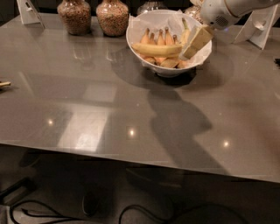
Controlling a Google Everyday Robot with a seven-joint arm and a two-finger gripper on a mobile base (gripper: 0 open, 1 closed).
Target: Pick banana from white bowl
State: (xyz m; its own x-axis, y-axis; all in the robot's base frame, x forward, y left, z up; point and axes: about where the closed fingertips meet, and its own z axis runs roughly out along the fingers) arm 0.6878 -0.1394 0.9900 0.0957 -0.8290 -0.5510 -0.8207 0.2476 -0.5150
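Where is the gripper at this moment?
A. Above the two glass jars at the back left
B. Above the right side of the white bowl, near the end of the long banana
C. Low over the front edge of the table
B: the gripper hangs over the right side of the white bowl, close to the right end of the banana that lies across the others.

bowl (162,70) 1 | banana (155,49) 1 | shorter bananas (160,38) maybe 5 | jars (75,16) 2 | end effector (191,48) 1, over bowl

White rounded arm (224,10) — cream pincer (197,42) over white bowl's (162,70) right rim
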